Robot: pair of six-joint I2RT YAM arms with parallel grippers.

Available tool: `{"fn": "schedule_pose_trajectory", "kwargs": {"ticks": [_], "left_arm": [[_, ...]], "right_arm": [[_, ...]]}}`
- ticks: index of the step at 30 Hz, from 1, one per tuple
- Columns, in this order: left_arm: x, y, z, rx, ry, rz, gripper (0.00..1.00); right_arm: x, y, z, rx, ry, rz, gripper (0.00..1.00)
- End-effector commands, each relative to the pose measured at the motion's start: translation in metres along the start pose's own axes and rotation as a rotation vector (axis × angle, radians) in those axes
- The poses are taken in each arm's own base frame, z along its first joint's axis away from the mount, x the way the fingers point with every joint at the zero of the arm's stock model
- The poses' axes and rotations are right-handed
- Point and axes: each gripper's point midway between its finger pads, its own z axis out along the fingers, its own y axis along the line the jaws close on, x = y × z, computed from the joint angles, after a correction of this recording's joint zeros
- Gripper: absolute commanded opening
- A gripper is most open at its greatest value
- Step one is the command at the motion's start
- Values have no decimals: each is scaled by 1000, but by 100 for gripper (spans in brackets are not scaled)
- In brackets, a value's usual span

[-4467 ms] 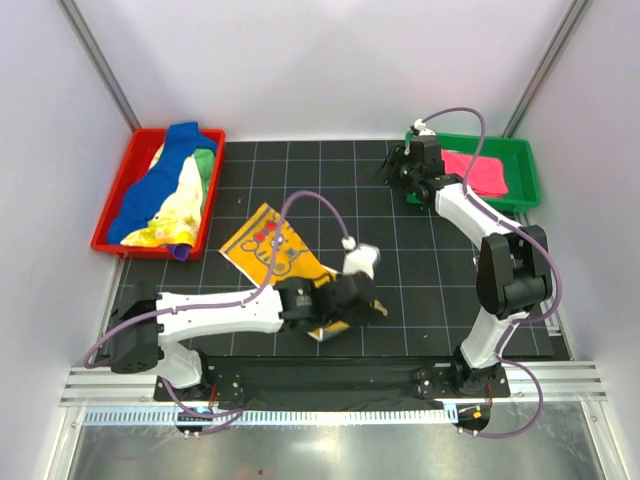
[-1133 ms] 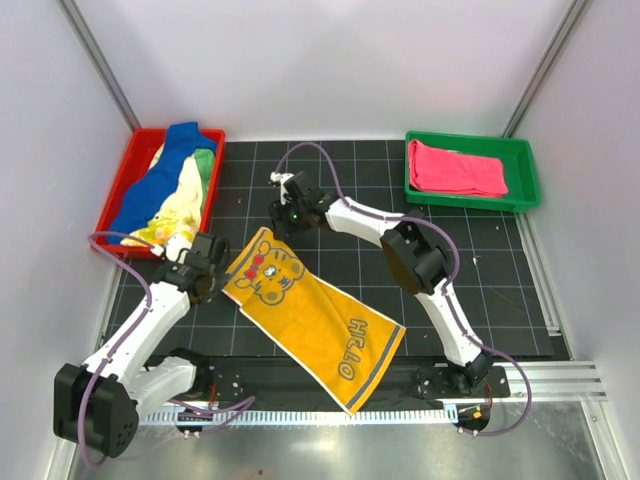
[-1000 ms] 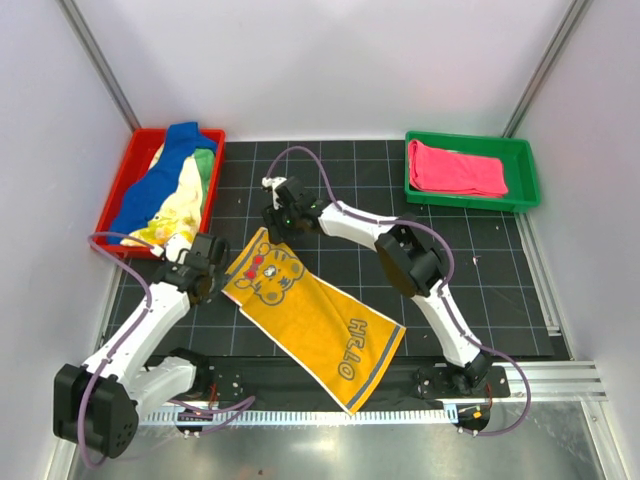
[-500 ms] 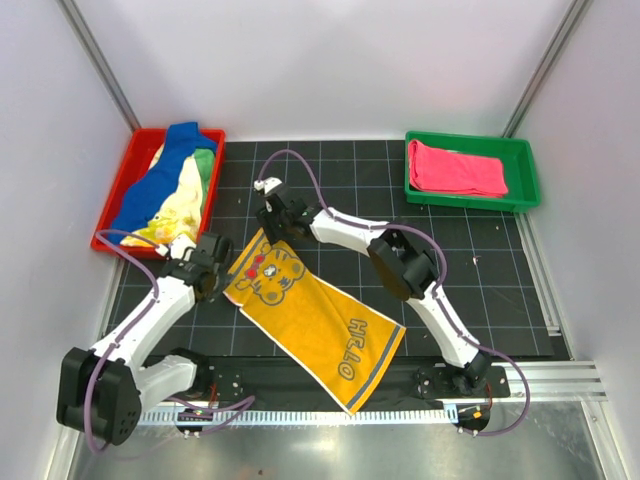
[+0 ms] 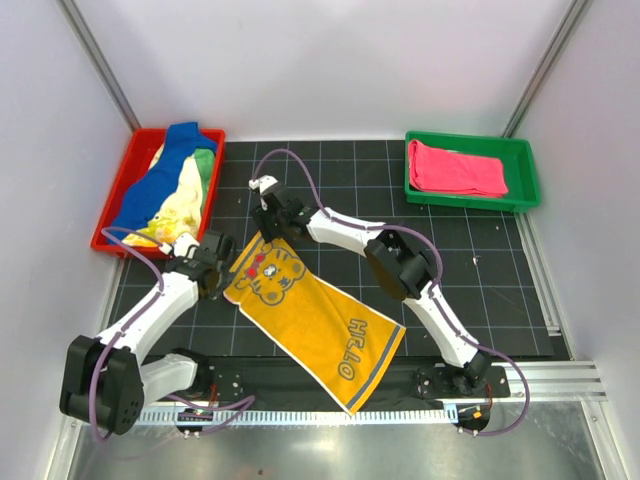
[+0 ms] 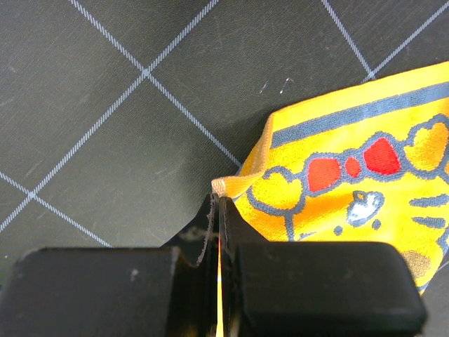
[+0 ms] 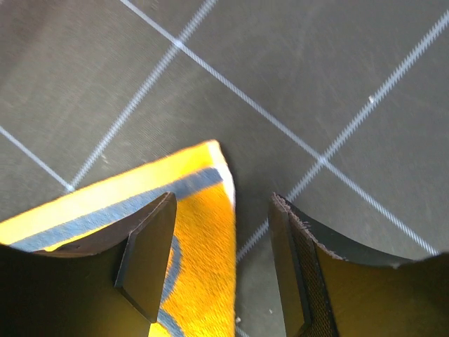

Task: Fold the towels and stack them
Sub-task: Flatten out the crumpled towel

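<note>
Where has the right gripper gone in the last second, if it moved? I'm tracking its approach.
Yes. The right gripper has shifted left, toward the red tray, and straddles the far corner of the orange towel.

Spread towel (image 5: 310, 315) ctr; pile (image 5: 165, 190) L tray (image 5: 112, 200); folded towel (image 5: 455, 170) R tray (image 5: 470, 203).

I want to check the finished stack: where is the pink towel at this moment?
In the top view, the pink towel lies inside the green tray at the far right, well apart from the orange tiger towel spread out at the middle.
</note>
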Motion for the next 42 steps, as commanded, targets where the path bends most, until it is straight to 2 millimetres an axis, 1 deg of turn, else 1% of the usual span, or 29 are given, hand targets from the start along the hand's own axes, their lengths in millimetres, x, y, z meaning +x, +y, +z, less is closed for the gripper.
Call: {"fn": "schedule_pose_trajectory", "kwargs": {"ticks": [1, 6, 11, 15, 17, 19, 20, 21, 22, 23, 24, 25, 26, 27, 28, 29, 30, 31, 32, 33, 34, 35, 36, 37, 38, 39, 40, 41, 42], "left_arm": [[-8, -5, 1, 17, -32, -22, 0], [-11, -7, 2, 11, -40, -16, 0], [-17, -15, 1, 12, -48, -12, 0], [-26, -28, -1, 24, -61, -14, 0], [-37, -42, -6, 52, -83, -28, 0], [-44, -57, -3, 79, -98, -35, 0], [-53, -71, -7, 112, -113, -39, 0], [-55, -81, 0, 115, -115, -30, 0], [-62, -88, 1, 115, -134, -20, 0], [-73, -103, -1, 133, -155, -20, 0], [-77, -116, 8, 131, -161, -3, 0], [-81, -124, 12, 128, -169, 21, 0], [-100, -144, 5, 154, -211, 28, 0], [-106, -153, 6, 157, -219, 44, 0], [-106, -163, 20, 151, -213, 73, 0], [-113, -174, 19, 163, -223, 99, 0], [-128, -195, 13, 200, -242, 99, 0], [-131, -210, 24, 221, -241, 114, 0], [-133, -219, 30, 237, -227, 165, 0], [-151, -243, 20, 289, -253, 160, 0], [-146, -253, 40, 293, -226, 198, 0], [-146, -262, 45, 322, -201, 241, 0], [-163, -285, 34, 378, -223, 241, 0], [-154, -289, 57, 369, -189, 271, 0], [-160, -297, 60, 386, -191, 280, 0], [-157, -305, 67, 413, -172, 312, 0], [-171, -321, 59, 451, -204, 311, 0], [-166, -321, 78, 426, -187, 329, 0], [-169, -322, 83, 429, -181, 335, 0]], "right_arm": [[-25, 13, 0, -55, -54, -36, 62], [-12, 11, 9, -51, -11, -66, 60], [2, 0, 13, -4, 30, -116, 53], [4, -4, 14, 9, 40, -136, 38], [5, -8, 13, 21, 40, -140, 26], [4, -23, 13, 56, 42, -123, 15], [1, -31, 13, 70, 40, -111, 13], [-2, -50, 12, 104, 37, -87, 10], [-8, -58, 8, 120, 24, -52, 9], [-12, -72, 6, 140, 15, -25, 7], [-17, -83, 2, 157, 2, -1, 5], [-23, -106, -1, 192, -16, 59, 5], [-38, -117, -11, 205, -57, 90, 5], [-38, -128, -14, 223, -63, 120, 5], [-45, -149, -21, 269, -88, 172, 5], [-52, -158, -28, 287, -117, 196, 5], [-56, -166, -32, 307, -133, 216, 5], [-58, -185, -38, 371, -153, 241, 5], [-62, -192, -43, 402, -170, 263, 5], [-62, -200, -47, 442, -176, 273, 5], [-62, -217, -53, 513, -186, 292, 5], [-64, -225, -57, 543, -201, 320, 6], [-62, -231, -57, 555, -202, 334, 6], [-63, -237, -58, 567, -210, 347, 5], [-66, -250, -61, 596, -228, 371, 5], [-67, -256, -61, 599, -239, 378, 6], [-75, -259, -61, 591, -275, 388, 6], [-75, -261, -58, 582, -283, 388, 6], [-79, -264, -57, 547, -297, 391, 11]]}}
